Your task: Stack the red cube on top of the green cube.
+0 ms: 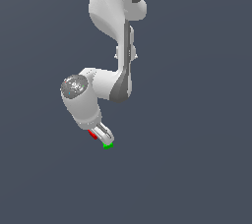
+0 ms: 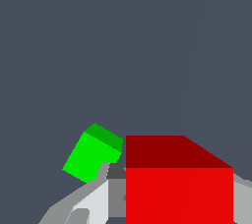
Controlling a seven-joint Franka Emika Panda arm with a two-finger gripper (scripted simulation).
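The red cube [image 2: 179, 188] fills the gap between my two fingers in the wrist view, touching both. In the exterior view the red cube [image 1: 92, 134] shows as a small red patch beside the fingers. My gripper [image 1: 101, 137] is shut on it, pointing down and tilted. The green cube [image 1: 108, 145] sits right at the fingertips, toward the exterior view's right and slightly lower. In the wrist view the green cube [image 2: 93, 156] lies tilted just past one finger [image 2: 93, 201], farther off than the red cube and beside it, not under it.
The floor [image 1: 197, 169] is a plain dark grey surface with no other objects. The arm's white links [image 1: 110, 31] rise above the gripper in the exterior view.
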